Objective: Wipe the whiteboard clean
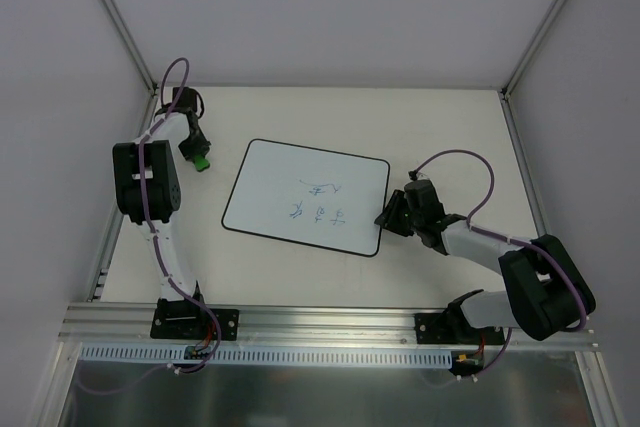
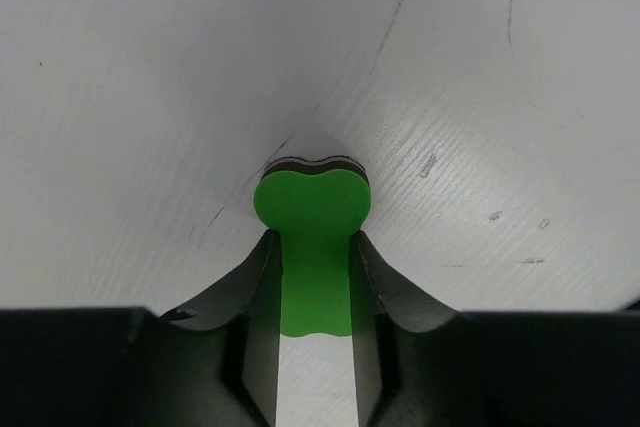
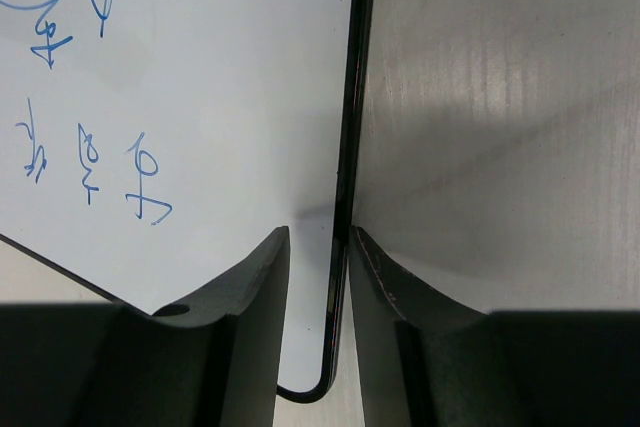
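The whiteboard (image 1: pixel 275 182) lies flat in the middle of the table, with small blue scribbles (image 1: pixel 322 201) on its right half. My left gripper (image 1: pixel 198 157) is at the far left of the table, left of the board and apart from it, shut on a small green block (image 1: pixel 203 163). In the left wrist view the green block (image 2: pixel 312 202) sits between both fingers (image 2: pixel 258 277), just above the table. My right gripper (image 1: pixel 384 217) straddles the board's right edge near its near right corner. In the right wrist view the whiteboard (image 3: pixel 220 97) shows its black edge between the slightly parted jaws of my right gripper (image 3: pixel 319 237).
A white table (image 1: pixel 450 127) is enclosed by white walls at the back and sides. An aluminium rail (image 1: pixel 330 322) with both arm bases runs along the near edge. The right arm's cable (image 1: pixel 470 162) loops above the table at the right.
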`<action>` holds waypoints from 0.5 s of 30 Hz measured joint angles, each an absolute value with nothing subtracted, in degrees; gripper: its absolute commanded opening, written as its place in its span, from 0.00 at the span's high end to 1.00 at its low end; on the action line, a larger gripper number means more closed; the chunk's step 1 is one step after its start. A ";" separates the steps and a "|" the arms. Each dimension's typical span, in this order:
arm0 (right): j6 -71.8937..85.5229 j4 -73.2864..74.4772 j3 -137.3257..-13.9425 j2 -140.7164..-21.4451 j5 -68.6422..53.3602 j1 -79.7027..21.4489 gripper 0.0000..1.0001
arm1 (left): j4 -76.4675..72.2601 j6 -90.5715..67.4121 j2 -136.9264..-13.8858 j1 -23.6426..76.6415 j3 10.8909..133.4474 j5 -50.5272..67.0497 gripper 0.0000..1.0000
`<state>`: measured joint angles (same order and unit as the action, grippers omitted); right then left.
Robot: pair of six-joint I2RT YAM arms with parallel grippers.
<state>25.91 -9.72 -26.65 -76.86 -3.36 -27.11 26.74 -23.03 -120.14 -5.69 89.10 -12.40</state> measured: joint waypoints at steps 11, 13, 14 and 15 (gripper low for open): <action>25.91 -9.72 -26.65 -76.88 -3.14 -27.14 0.66 | 26.35 -20.60 -116.29 -3.42 84.90 -8.99 0.96; 25.91 -9.72 -26.65 -76.93 -3.07 -27.16 0.66 | 26.57 -19.99 -114.37 -0.62 83.40 -8.97 0.96; 25.93 -9.74 -26.65 -76.95 -2.94 -27.16 0.66 | 26.55 -19.68 -113.30 1.34 82.65 -8.99 0.96; 25.93 -9.80 -26.65 -76.99 -2.81 -27.18 0.66 | 26.52 -19.29 -112.14 3.62 81.89 -8.99 0.96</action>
<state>25.93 -9.80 -26.65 -76.99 -2.81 -27.18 26.52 -19.29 -112.14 3.62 81.89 -8.99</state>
